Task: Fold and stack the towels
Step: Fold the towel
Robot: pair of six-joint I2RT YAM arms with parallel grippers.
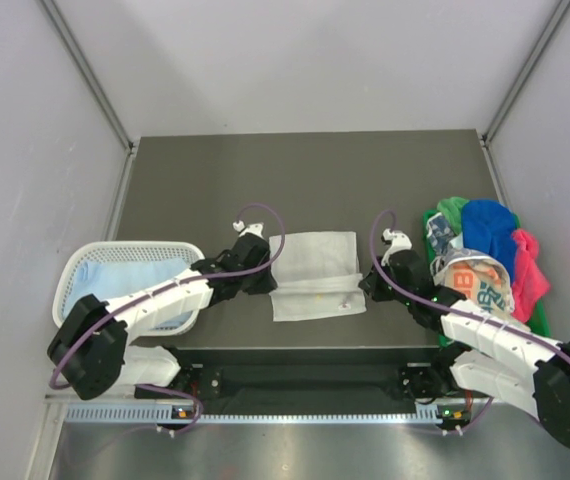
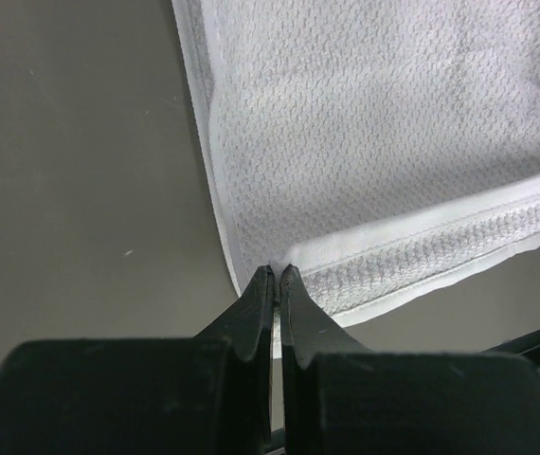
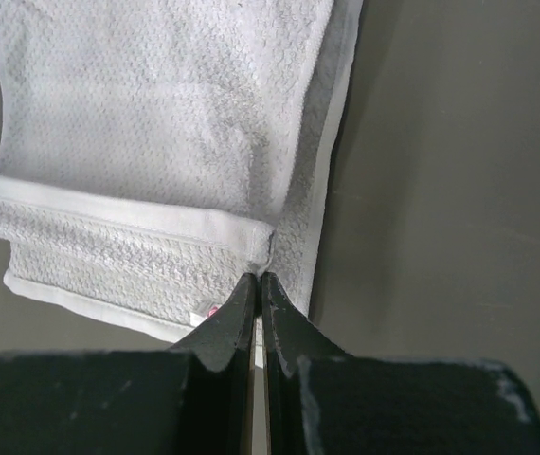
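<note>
A whitish-grey towel (image 1: 315, 268) lies partly folded on the dark table, its near hem turned over the top layer. My left gripper (image 1: 270, 283) is shut on that folded hem at the towel's left edge (image 2: 374, 152); a sliver of white cloth shows between the fingers (image 2: 251, 313). My right gripper (image 1: 366, 285) pinches the same fold at the right edge of the towel (image 3: 156, 123), shut on the cloth. More towels are heaped at the right: green (image 1: 450, 210), royal blue (image 1: 490, 235), pink (image 1: 528, 265) and a printed white one (image 1: 477, 282).
A white mesh basket (image 1: 130, 246) stands at the left near edge with a pale blue towel (image 1: 125, 278) inside, under my left arm. The right arm reaches over the coloured heap. Grey walls close in the table on three sides.
</note>
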